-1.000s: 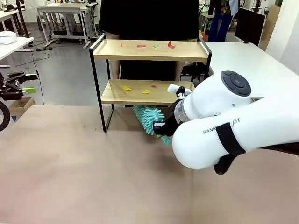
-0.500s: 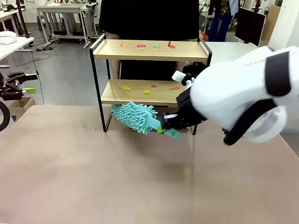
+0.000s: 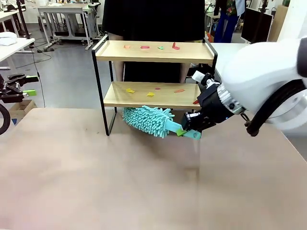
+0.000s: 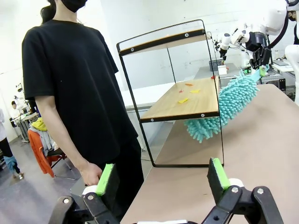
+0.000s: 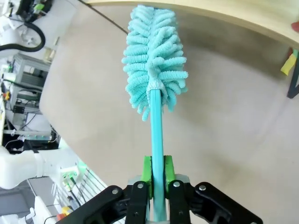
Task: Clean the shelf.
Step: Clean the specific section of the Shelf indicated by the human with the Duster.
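Front view: the shelf [image 3: 153, 53] at the far side of the tabletop [image 3: 96, 182], straight ahead of a person in black [image 3: 153, 19]. Two light wooden boards in a thin black frame on slim legs. Small paper scraps [image 3: 145, 47] in red, pink and green along the top board, yellow and red ones on the lower board. Just under the front edge of the lower board, the fluffy teal head of a duster [image 3: 146, 120], low over the tabletop, with its handle running right into the right gripper [image 3: 189, 130]. Right wrist view, looking straight down that handle: jaws closed on the teal stick, a green pad pressed to each side, the head pointing at the pale edge of the lower board; cannot tell here whether the fibres touch the wood. Left wrist view, from the shelf's end: the left gripper [image 4: 162, 172] low in the foreground, well apart from the shelf, jaws spread wide with nothing between the green pads. From this side, the duster head poking out beneath the lower board, the person close beside the frame with one hand hanging down, and the right gripper far off behind the shelf.
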You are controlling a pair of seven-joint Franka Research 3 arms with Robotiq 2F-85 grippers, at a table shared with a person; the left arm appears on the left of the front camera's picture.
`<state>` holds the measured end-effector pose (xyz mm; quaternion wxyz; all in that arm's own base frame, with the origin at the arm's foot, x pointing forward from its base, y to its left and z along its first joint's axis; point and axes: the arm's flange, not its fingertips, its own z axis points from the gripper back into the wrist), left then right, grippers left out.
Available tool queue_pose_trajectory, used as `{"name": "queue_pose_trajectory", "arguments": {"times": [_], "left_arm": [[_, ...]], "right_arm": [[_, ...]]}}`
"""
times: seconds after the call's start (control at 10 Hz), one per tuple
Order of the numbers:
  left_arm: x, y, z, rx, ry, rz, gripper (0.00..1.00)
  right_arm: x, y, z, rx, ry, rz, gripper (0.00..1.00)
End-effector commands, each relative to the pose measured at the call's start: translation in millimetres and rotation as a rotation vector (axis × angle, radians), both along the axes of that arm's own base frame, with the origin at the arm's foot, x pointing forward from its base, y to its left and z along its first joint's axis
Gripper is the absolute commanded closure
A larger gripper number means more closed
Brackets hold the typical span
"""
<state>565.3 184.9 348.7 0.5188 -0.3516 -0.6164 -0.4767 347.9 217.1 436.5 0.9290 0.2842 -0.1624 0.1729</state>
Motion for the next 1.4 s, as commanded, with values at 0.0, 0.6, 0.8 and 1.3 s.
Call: {"name": "queue_pose_trajectory", "arguments": {"times": [0.0,0.6,0.8,1.3], "left_arm": [[-2.3,-1.3,3.4,0.000,-0.004,0.001,0.00],[-2.3,-1.3,3.4,0.000,-0.004,0.001,0.00],[-2.3,-1.3,3.4,0.000,-0.004,0.001,0.00],[-2.3,-1.3,3.4,0.000,-0.004,0.001,0.00]], "right_arm": [[-101.0,-60.8,-10.6,0.013,0.013,0.065,0.87],[-154.0,-101.4,40.0,-0.125,0.174,0.228,0.87],[-173.0,-117.4,45.3,-0.150,0.197,0.239,0.87],[-158.2,-115.1,119.3,-0.179,0.198,0.251,0.87]]}}
